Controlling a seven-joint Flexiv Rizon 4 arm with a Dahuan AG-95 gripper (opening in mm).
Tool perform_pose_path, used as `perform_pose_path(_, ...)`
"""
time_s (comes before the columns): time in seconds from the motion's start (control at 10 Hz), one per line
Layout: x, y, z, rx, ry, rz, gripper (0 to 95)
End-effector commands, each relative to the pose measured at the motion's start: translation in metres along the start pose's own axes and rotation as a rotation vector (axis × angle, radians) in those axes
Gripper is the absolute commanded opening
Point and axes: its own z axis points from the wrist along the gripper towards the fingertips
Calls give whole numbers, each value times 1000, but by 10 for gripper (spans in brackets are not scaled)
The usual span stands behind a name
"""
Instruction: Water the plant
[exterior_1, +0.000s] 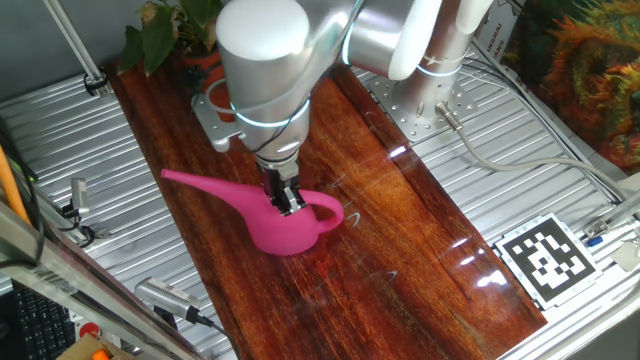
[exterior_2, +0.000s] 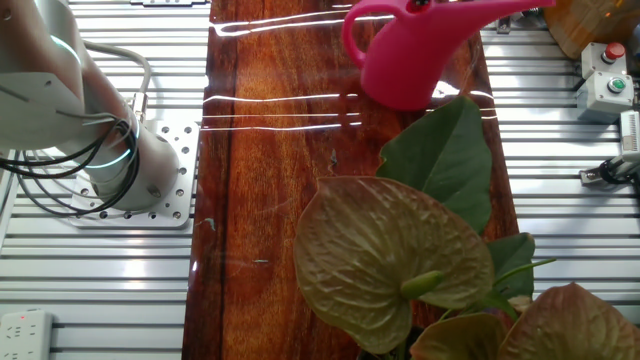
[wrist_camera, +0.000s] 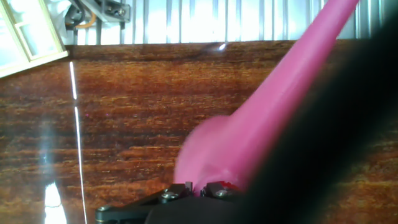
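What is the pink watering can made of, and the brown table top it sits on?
The pink watering can looks like smooth molded plastic: one even colour, rounded seamless shape, soft sheen. The table top looks like varnished wood: streaky reddish-brown grain with bright glossy reflections, though it could be a wood-look laminate.

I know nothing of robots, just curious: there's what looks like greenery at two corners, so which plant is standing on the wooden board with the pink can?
The small dark-green plant at the board's far end, by the arm's base. The orange-and-green printed picture sits off the board, beyond the metal slats.
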Motion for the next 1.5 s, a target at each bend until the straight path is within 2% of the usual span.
perform_pose_path(0.1,2,-3,-8,-4,-3,1,0)
perform_pose_path(0.6,11,-29,-28,-2,1,-14,0)
perform_pose_path(0.8,7,-41,-40,-14,21,-18,0)
perform_pose_path(0.9,1,-49,-50,-14,28,-24,0)
perform_pose_path(1.1,-4,-60,-59,-5,35,-35,0)
perform_pose_path(1.4,-2,-82,-63,-8,31,-41,0)
perform_pose_path(1.5,-1,-88,-67,-11,37,-45,0)
